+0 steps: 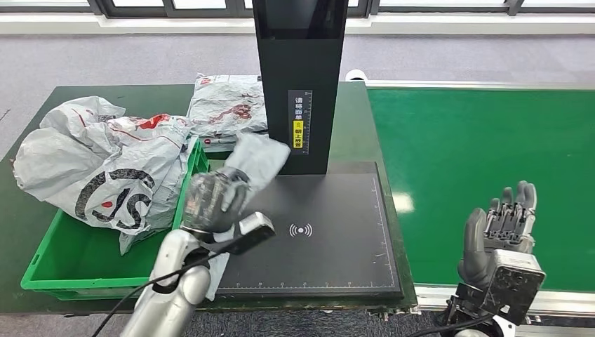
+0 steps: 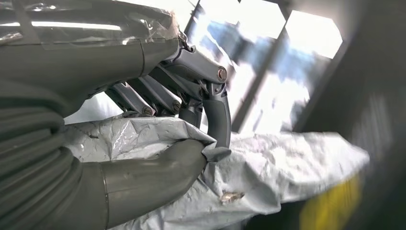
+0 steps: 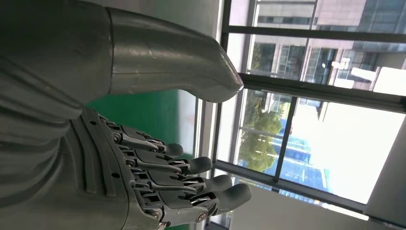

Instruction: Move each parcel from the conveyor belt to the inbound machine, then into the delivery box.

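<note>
My left hand (image 1: 214, 200) grips a small grey parcel (image 1: 258, 160) and holds it above the left edge of the black inbound machine's scan pad (image 1: 330, 239). In the left wrist view the thumb and fingers (image 2: 218, 115) pinch the crumpled grey parcel (image 2: 268, 167). My right hand (image 1: 502, 228) hangs open with nothing in it over the near edge of the green conveyor belt (image 1: 477, 154); its fingers (image 3: 191, 182) are spread. The green delivery box (image 1: 84, 267) on the left holds a large grey parcel (image 1: 105, 165).
The machine's black upright column (image 1: 300, 77) stands behind the scan pad. Another grey parcel (image 1: 228, 105) lies on the dark green table behind the box. Windows run along the far wall.
</note>
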Available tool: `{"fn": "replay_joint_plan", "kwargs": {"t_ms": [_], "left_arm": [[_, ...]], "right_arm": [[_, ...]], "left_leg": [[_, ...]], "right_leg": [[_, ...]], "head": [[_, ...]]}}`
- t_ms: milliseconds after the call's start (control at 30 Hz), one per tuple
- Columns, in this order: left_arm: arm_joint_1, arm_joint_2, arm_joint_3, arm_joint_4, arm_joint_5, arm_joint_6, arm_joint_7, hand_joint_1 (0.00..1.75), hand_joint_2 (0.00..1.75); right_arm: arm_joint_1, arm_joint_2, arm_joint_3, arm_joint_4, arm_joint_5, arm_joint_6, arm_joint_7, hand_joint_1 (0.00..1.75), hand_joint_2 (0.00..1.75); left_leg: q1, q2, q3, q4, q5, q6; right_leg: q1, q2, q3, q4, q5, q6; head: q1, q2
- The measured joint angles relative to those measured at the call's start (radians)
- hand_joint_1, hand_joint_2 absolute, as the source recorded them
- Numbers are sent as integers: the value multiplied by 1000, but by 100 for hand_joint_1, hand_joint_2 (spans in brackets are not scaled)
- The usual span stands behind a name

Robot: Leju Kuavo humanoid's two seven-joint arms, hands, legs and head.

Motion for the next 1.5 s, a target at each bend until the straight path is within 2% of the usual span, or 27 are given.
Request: {"fn": "replay_joint_plan", "kwargs": {"t_ms": [167, 367, 567, 700, 767, 833, 900, 967, 1033, 1133, 1267, 1333, 1433, 1500], "left_arm": [[34, 0, 106, -225, 75, 169, -90, 175, 175], [56, 0, 189, -430, 71, 282, -125, 175, 175], [21, 1, 279, -503, 11, 342, -149, 175, 175], [-29, -6, 360, -508, -121, 344, -169, 175, 175], [-58, -12, 403, -501, -210, 344, -153, 175, 175], [-100, -5, 437, -466, -313, 337, -85, 175, 175], [-150, 19, 456, -396, -404, 302, 20, 175, 175], [-197, 50, 461, -303, -457, 239, 119, 175, 175], [-231, 77, 463, -209, -474, 202, 177, 175, 175], [-260, 103, 463, -106, -477, 163, 210, 175, 175], [-314, 116, 439, 76, -481, -14, 267, 175, 175], [-337, 118, 421, 202, -480, -76, 265, 175, 175], [-357, 117, 404, 354, -475, -121, 245, 175, 175], [-372, 115, 392, 438, -468, -192, 222, 175, 175]], "right_arm": [[-2, 3, -46, 5, -13, 3, 23, 0, 175], [-17, -1, -82, 62, 4, 44, 39, 0, 175], [-27, -12, -83, 124, 22, 49, 39, 0, 175], [-28, -17, -83, 153, 25, 49, 39, 0, 175], [-28, -19, -83, 166, 27, 49, 39, 0, 175], [-32, -21, -82, 179, 27, 46, 41, 0, 175], [-37, -25, -82, 189, 27, 40, 47, 0, 175], [-41, -30, -82, 195, 27, 37, 56, 0, 175], [-42, -34, -82, 197, 27, 39, 65, 0, 175], [-43, -39, -82, 197, 27, 41, 72, 0, 175], [-45, -46, -82, 197, 30, 57, 79, 0, 175], [-45, -50, -82, 197, 32, 72, 81, 0, 175], [-47, -54, -82, 198, 37, 87, 82, 0, 175], [-52, -56, -83, 199, 41, 95, 83, 0, 175]], "left_leg": [[0, 0, -1, 0, 0, 0], [0, 0, -1, 0, 0, 0], [0, -1, -1, 0, 0, 1], [0, -1, -1, 0, 1, 0], [0, -1, -1, 0, 1, 0], [0, -1, -1, 0, 1, 0], [0, -1, 0, 0, 1, 0], [0, -1, 0, 0, 2, -1], [0, -1, 0, 0, 3, -1], [0, -1, 0, 0, 3, -2], [0, -2, 0, 0, 3, -2], [0, -1, 0, 0, 3, -2], [0, 0, 0, 0, 3, -2], [0, 0, -1, 0, 2, -2]], "right_leg": [[0, 0, 0, 0, -1, -1], [0, 0, 0, 0, -1, -1], [0, -2, 0, 0, -1, -1], [0, -2, 0, 0, -1, -1], [0, -2, 0, 0, -1, -1], [0, -2, 0, 0, -1, -1], [0, -3, 0, 0, 0, -1], [0, -2, 0, 0, 0, -1], [0, -1, 0, 0, 1, -1], [0, 0, -1, 1, 1, -2], [0, 0, -1, 0, 1, -1], [0, 0, -1, 0, 2, -1], [0, 1, -1, 0, 2, -1], [0, 2, -1, 0, 2, -1]], "head": [[0, 0], [0, 0], [0, 0], [0, 0], [0, 0], [0, 0], [0, 0], [0, 0], [0, 0], [0, 0], [0, 0], [0, 0], [0, 0], [0, 0]]}}
